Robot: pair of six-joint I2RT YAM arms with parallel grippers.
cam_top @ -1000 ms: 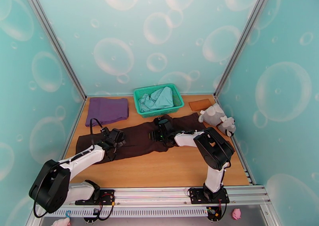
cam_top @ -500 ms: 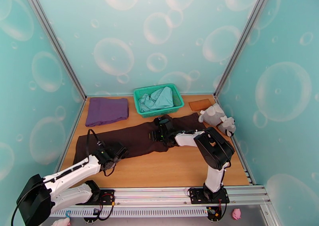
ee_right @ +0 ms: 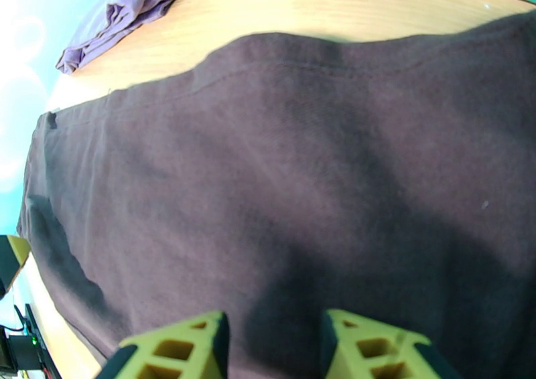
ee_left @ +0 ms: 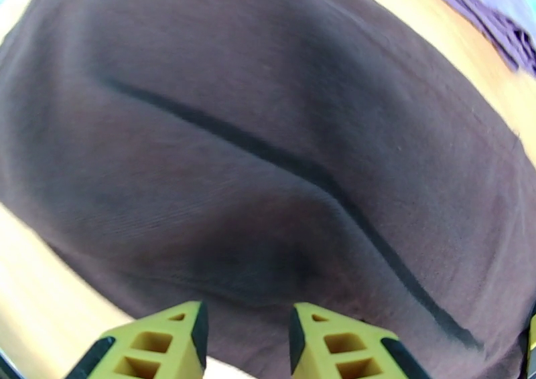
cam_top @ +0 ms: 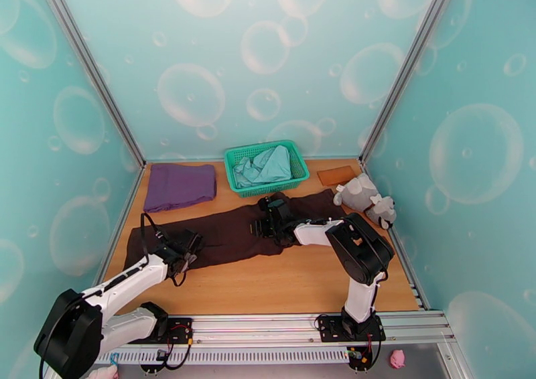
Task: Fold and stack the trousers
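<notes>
The dark brown trousers [cam_top: 228,230] lie stretched out flat across the table, from near the left edge to the right side. My left gripper [cam_top: 189,245] is low at the near hem of the left leg end. In the left wrist view the yellow fingertips [ee_left: 167,347] of this gripper [ee_left: 246,347] stand narrowly apart with the trousers [ee_left: 268,139] reaching between them. My right gripper [cam_top: 264,226] rests on the middle of the garment. In the right wrist view the right gripper [ee_right: 273,353] is closed to a narrow gap with the trousers [ee_right: 301,173] in it.
A green mesh basket [cam_top: 261,146] holding a pale teal garment [cam_top: 264,166] stands behind the trousers. A folded purple cloth [cam_top: 179,185] lies at the back left. A small brown pad [cam_top: 336,175] and grey plush toys [cam_top: 365,199] sit at the right. Bare wood runs along the near edge.
My left gripper drew back off the trouser leg toward the near hem and shifted left, its jaws narrowing from wide open. The right arm stayed where it was.
</notes>
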